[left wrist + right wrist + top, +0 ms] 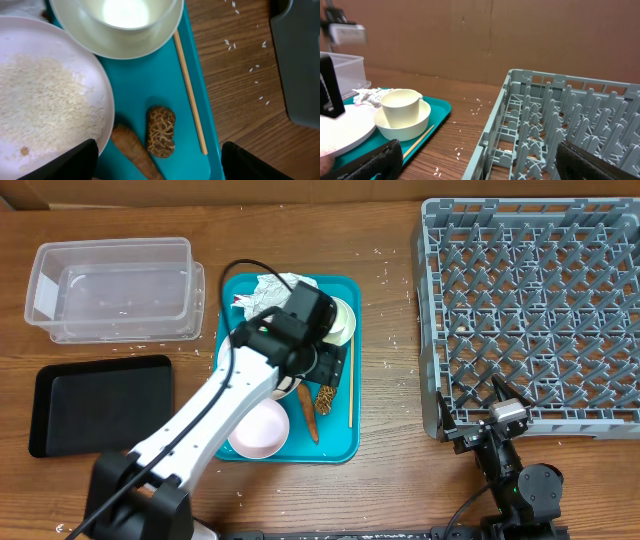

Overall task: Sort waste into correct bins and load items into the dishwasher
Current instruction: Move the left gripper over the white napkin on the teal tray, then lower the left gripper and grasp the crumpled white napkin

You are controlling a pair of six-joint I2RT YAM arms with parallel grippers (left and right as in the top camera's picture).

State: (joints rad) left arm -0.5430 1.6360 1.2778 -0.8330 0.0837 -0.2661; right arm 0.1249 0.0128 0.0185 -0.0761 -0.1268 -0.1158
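Observation:
A teal tray holds a white plate with rice, a cream cup in a cream bowl, a pink bowl, crumpled paper, a chopstick, a mushroom and a brown carrot-like piece. My left gripper hovers open over the tray. In the left wrist view its fingers straddle the mushroom and the brown piece, beside the plate's edge. My right gripper is open and empty at the front left corner of the grey dish rack.
A clear plastic container stands at the back left. A black tray lies in front of it. Rice grains are scattered on the wood between the teal tray and the rack. A cardboard wall runs behind the table.

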